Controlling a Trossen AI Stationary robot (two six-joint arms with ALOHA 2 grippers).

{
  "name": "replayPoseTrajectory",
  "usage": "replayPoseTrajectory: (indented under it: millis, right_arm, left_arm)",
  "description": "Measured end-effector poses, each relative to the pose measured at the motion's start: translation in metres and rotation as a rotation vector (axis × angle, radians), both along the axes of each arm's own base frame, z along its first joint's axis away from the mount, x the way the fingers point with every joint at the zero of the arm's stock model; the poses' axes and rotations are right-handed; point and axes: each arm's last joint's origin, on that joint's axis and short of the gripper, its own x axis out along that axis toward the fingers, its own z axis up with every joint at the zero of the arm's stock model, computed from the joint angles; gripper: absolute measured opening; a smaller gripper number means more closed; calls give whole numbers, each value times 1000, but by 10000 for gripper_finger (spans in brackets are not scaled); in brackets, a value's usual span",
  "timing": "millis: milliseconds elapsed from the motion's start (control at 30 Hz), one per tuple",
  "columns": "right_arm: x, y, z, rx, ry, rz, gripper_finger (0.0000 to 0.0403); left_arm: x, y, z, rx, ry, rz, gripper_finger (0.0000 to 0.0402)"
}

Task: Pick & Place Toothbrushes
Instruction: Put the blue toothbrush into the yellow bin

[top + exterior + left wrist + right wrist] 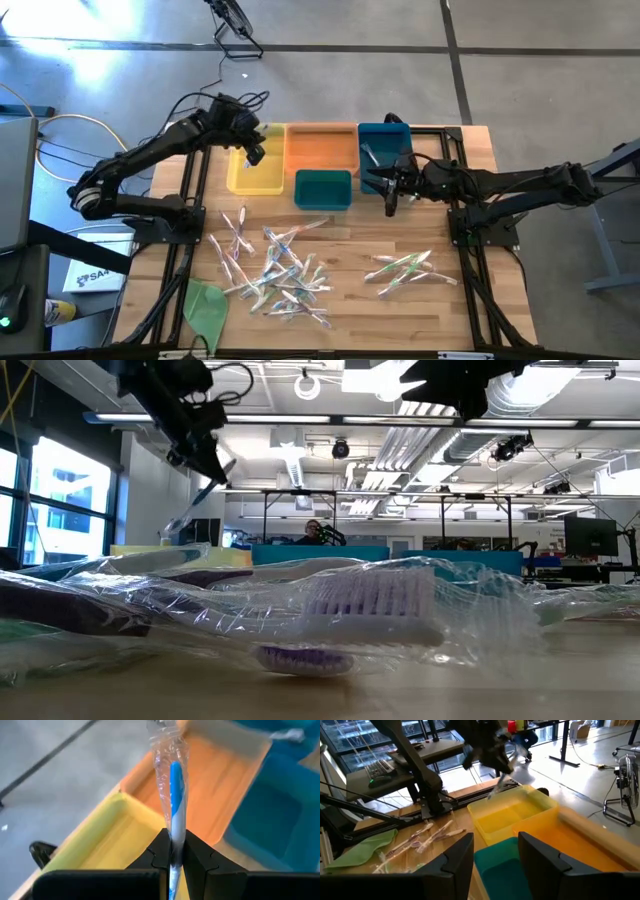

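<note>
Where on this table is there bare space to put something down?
Bare wood lies between the main toothbrush pile and the smaller cluster, and along the table's right near corner. Crowded: the bins at the far edge and the pile beside the green cloth.

Four bins were counted at 12 o'clock on the table: one yellow bin [255, 172], one orange bin [321, 148], one blue bin [384, 145], one teal bin [322, 189]. One green sheet [207, 305] was noted at 7 o'clock. Loose toothbrushes [275, 265] were seen in two heaps, a bigger one at 6 o'clock and a smaller heap [405, 268] at 4 o'clock; an exact count could not be made. One wrapped blue toothbrush [175, 795] was counted apart from the heaps. Two arms were counted.
</note>
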Motion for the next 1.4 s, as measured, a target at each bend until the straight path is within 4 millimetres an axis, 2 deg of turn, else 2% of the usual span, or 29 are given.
replayPoseTrajectory:
  millis: [500, 800, 1033, 1400]
  right_arm:
    - [2, 0, -2, 1, 12, -1, 146]
    - [2, 0, -2, 1, 11, 0, 146]
    - [2, 0, -2, 0, 11, 0, 146]
    - [2, 0, -2, 0, 11, 0, 146]
  left_arm:
    - [26, 26, -55, -164, 193, 57, 19]
    - [33, 33, -77, -232, 254, 114, 32]
    - [37, 38, -90, -270, 287, 125, 23]
    - [38, 40, -95, -255, 322, 166, 43]
